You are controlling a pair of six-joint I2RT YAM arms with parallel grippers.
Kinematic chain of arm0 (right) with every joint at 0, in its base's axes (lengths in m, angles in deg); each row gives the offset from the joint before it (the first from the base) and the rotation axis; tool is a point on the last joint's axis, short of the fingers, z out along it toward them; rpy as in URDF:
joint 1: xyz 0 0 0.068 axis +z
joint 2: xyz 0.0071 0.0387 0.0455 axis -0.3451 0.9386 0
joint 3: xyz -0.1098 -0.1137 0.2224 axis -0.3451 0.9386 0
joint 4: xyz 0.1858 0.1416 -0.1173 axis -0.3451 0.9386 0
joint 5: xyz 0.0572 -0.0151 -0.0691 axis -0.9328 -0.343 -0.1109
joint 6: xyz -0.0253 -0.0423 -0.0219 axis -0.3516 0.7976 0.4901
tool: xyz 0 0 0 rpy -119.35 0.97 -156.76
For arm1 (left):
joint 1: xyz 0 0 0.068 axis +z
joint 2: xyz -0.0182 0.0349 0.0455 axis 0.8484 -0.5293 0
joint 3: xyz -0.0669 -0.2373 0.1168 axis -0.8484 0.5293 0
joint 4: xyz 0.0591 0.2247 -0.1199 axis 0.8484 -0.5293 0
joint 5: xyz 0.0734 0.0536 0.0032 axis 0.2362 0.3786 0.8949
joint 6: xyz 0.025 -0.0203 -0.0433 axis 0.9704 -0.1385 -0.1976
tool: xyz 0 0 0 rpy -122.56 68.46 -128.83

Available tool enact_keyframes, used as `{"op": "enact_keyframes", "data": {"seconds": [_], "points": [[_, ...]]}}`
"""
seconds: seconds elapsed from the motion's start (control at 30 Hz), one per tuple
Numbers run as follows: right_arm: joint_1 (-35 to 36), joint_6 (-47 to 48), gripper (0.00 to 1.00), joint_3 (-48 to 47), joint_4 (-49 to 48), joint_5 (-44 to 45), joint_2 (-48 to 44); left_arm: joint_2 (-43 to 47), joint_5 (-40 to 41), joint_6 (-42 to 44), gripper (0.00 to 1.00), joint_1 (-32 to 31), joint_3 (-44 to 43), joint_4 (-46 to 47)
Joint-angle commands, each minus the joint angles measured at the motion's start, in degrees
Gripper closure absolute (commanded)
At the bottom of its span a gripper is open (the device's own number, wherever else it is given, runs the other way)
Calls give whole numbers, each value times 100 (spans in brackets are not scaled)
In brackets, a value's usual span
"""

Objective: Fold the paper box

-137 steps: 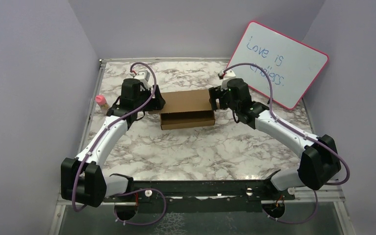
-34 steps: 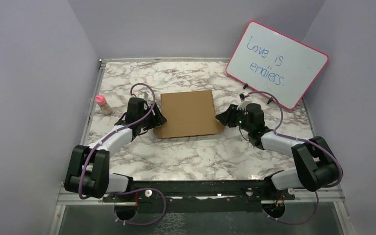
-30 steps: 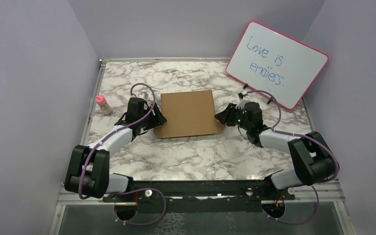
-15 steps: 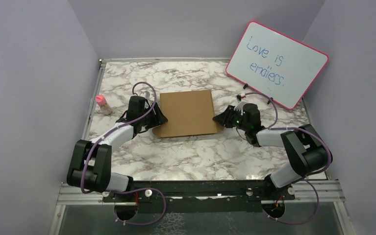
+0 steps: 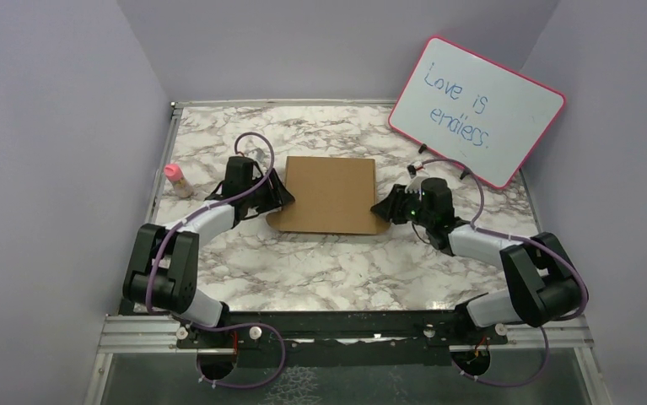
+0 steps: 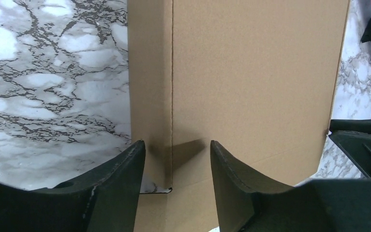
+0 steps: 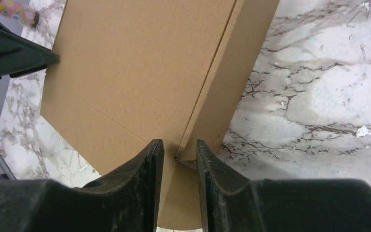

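The paper box (image 5: 330, 192) is plain brown cardboard lying flat mid-table with its lid down; a front flap with cut corners (image 5: 328, 226) sticks out toward me. My left gripper (image 5: 280, 200) is at the box's near left corner, jaws open astride the lid's edge crease in the left wrist view (image 6: 177, 150). My right gripper (image 5: 380, 208) is at the near right corner. In the right wrist view (image 7: 180, 147) its fingers stand a narrow gap apart, astride the side wall's corner, above the flap. The box fills both wrist views (image 6: 251, 82) (image 7: 140, 72).
A pink-framed whiteboard (image 5: 478, 110) with blue writing leans at the back right. A small pink-capped bottle (image 5: 175, 179) stands near the table's left edge. Grey walls close in the marble table (image 5: 320, 270) on three sides.
4.6 s ago the lid stood raised with both grippers on it; now it lies shut. In the last half second the box slid slightly right, the left gripper following and the right backing off.
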Motion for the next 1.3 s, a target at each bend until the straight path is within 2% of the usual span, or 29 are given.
{"op": "enact_keyframes", "data": {"seconds": [0.0, 0.3, 0.47, 0.53, 0.67, 0.87, 0.93, 1.07, 1.27], "points": [[-3, 617, 62, -372, 764, 46, -324, 403, 162, 282, 43, 30, -331, -249], [122, 1523, 46, -1070, 1981, 184, -736, 1603, 724, 1678, 22, 154, -868, -1360], [174, 1731, 39, -1083, 1999, -82, -829, 2323, 1040, 2233, 2, 235, -682, -1674], [272, 1876, 38, -1019, 1888, -35, -929, 2727, 993, 2326, 1, 317, -502, -1779], [684, 2397, 36, -955, 1743, 369, -1106, 3552, 1460, 2345, 1, 192, -168, -1884], [1707, 3388, 36, -909, 1417, 903, -1122, 4971, 3078, 2446, 1, -258, 178, -1914], [2088, 3803, 36, -911, 1350, 1229, -1066, 5351, 3363, 2531, 1, -277, 324, -1847], [2625, 4561, 36, -882, 1170, 1515, -919, 5504, 3497, 2550, 1, -276, 429, -1835], [3329, 6241, 36, -868, 1054, 1859, -539, 5477, 3251, 2560, 1, -241, 396, -1839]]}}
